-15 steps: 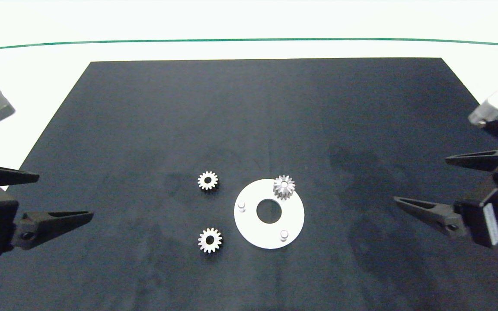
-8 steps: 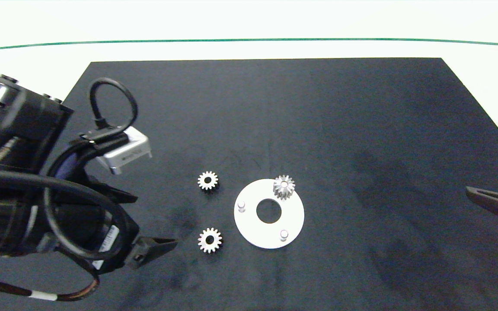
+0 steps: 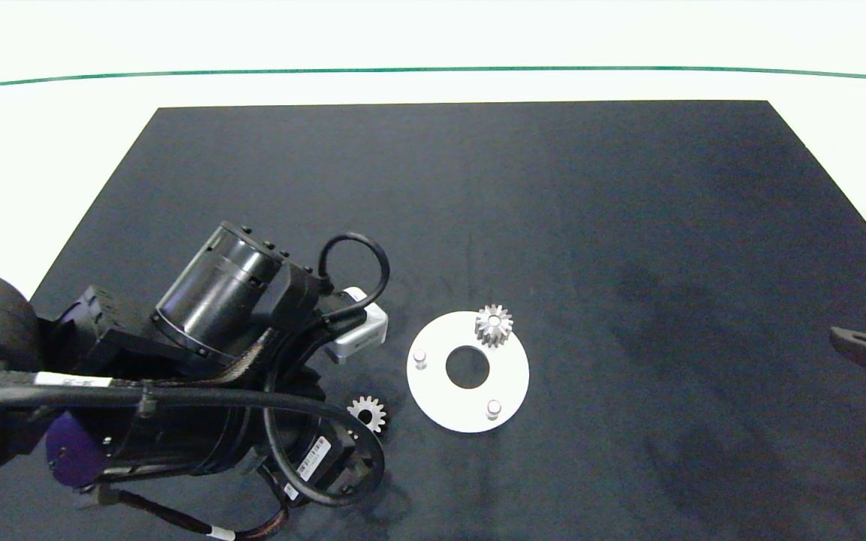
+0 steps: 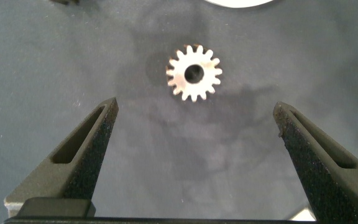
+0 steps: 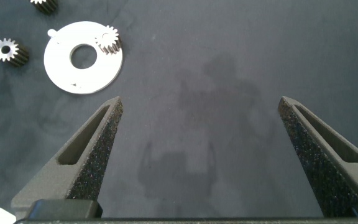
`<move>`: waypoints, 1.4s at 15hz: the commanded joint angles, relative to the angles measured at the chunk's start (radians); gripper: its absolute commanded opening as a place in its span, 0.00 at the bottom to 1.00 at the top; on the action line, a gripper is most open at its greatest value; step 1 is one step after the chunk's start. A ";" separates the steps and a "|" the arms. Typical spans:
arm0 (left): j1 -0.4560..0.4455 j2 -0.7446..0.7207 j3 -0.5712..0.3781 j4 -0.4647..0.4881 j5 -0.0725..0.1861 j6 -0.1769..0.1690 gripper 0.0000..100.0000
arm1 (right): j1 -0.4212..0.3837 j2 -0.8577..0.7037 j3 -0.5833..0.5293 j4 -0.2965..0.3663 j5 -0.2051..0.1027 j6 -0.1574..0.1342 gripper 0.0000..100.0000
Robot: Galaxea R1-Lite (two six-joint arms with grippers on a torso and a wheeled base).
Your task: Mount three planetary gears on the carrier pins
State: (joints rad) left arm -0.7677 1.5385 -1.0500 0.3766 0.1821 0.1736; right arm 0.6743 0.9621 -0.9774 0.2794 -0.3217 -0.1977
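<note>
The left hand point(image 4: 194, 134) hangs over the near-left part of the dark mat point(image 3: 478, 188), with its two fingers spread wide and nothing between them. In its wrist view a loose gear point(image 4: 194, 73) lies flat on the mat just beyond the fingertips, with its centre hole facing up. In the head view only one loose gear point(image 3: 367, 413) shows, at the edge of the left arm; whether it is the same one I cannot tell. The arm hides the place of the other loose gear.

In my judgement the step in hand is picking up this gear. To do it well, the hand should go right until the gear sits midway between the fingers, then come down straight and close on the teeth at two opposite sides, so the gear stays level and the hole stays free.

A little farther lies the white disc point(image 3: 508, 376). Two carrier pins are bare, one on the disc's left side point(image 3: 419, 355) and one at the near side point(image 3: 493, 408). The far pin already carries a mounted gear point(image 3: 493, 324).

The right hand point(image 5: 207, 162) waits well apart at the right edge of the mat, open and empty.
</note>
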 commanded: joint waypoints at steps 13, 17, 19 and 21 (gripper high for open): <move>-0.007 0.106 0.015 -0.110 0.019 0.020 0.93 | 0.001 -0.003 0.003 -0.011 0.003 -0.002 1.00; 0.021 0.123 0.021 -0.133 0.019 0.021 0.86 | 0.001 -0.003 0.003 -0.011 0.038 0.000 1.00; 0.021 0.124 0.039 -0.159 0.019 0.021 0.81 | 0.001 -0.003 0.003 -0.011 0.038 0.000 1.00; 0.024 0.124 0.059 -0.176 0.019 0.029 0.78 | 0.001 -0.003 0.003 -0.011 0.038 0.000 1.00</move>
State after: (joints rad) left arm -0.7460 1.6626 -1.0000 0.2023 0.1991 0.2006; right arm 0.6745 0.9553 -0.9736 0.2668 -0.2823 -0.1966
